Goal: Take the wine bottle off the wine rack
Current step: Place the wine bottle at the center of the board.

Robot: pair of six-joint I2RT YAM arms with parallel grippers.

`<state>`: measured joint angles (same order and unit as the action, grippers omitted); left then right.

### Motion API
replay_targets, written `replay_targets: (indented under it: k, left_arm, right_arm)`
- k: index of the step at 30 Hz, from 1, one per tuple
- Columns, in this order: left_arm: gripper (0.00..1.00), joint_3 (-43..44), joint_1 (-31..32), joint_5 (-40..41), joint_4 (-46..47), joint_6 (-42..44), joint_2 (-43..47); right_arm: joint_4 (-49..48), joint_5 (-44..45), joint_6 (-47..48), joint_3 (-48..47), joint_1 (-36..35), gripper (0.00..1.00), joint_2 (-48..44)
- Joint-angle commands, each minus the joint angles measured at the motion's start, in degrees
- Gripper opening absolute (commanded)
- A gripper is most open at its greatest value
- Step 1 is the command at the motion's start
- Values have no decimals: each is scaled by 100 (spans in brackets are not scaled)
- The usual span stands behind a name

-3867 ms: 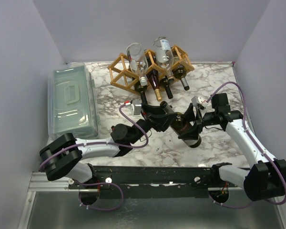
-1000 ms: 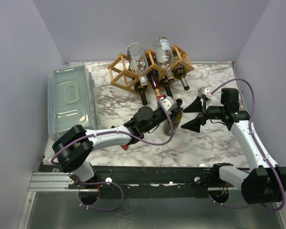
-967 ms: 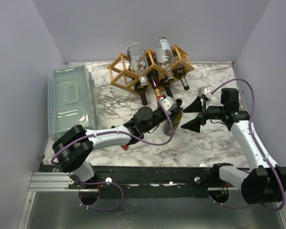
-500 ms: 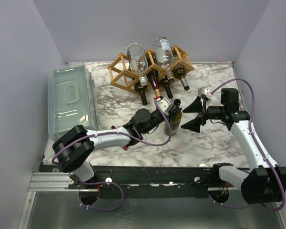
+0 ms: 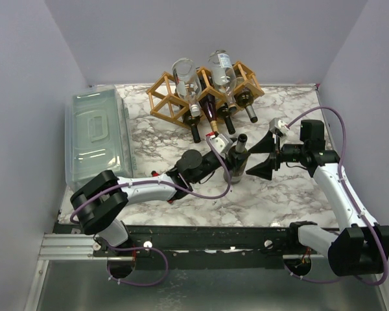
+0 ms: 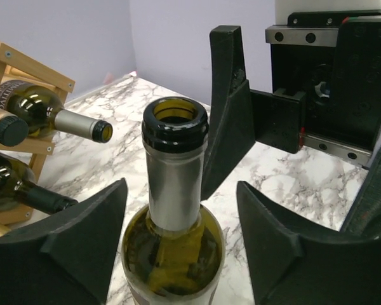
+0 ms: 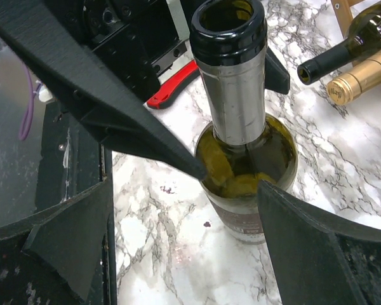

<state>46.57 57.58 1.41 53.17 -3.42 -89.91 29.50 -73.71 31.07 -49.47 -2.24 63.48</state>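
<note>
Top view: the dark green glass wine bottle [image 5: 237, 159] is seen upright on the marbled counter [image 5: 292, 194], about midway between its side edges and well clear of the light tan wooden lattice wine rack [image 5: 165, 97] at the far edge. The left end effector [image 5: 230, 152], clamped on the bottle a few seconds ago, is now spread open around it. The right end effector [image 5: 262, 157] is held wide open just beside it. The removal is judged done, with only withdrawal left.

Left wrist view: a gap is seen at one finger; contact at the other cannot be told, and the bottle's base is cut off.

Right wrist view: the base is seen resting on the counter, but the label cannot be read.
</note>
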Motion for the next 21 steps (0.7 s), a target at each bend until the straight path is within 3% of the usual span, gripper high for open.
replay_targets:
  k: [1, 4, 11, 12, 17, 21]
  left_arm:
    - [75, -238, -8, -363, 177, -122, 347]
    - [84, -453, -9, -443, 167, -189, 591]
    - [91, -934, -125, -583, -175, -682, 1342]
    - [98, -989, -168, -673, -265, -794, 1477]
    - [99, -1276, -430, -1122, -803, -1476, 2046]
    - [99, -1514, -741, -1506, -1255, -2010, 2494]
  right_arm:
    - [13, -25, 152, 87, 13, 100, 16]
    - [157, 30, 400, 56, 17, 100, 14]
    - [703, 247, 1192, -269, 20, 100, 139]
    - [854, 294, 1398, -381, 14, 100, 174]
    - [1471, 209, 2348, -919, 13, 100, 408]
    - [1435, 104, 2293, -1358, 9, 100, 656]
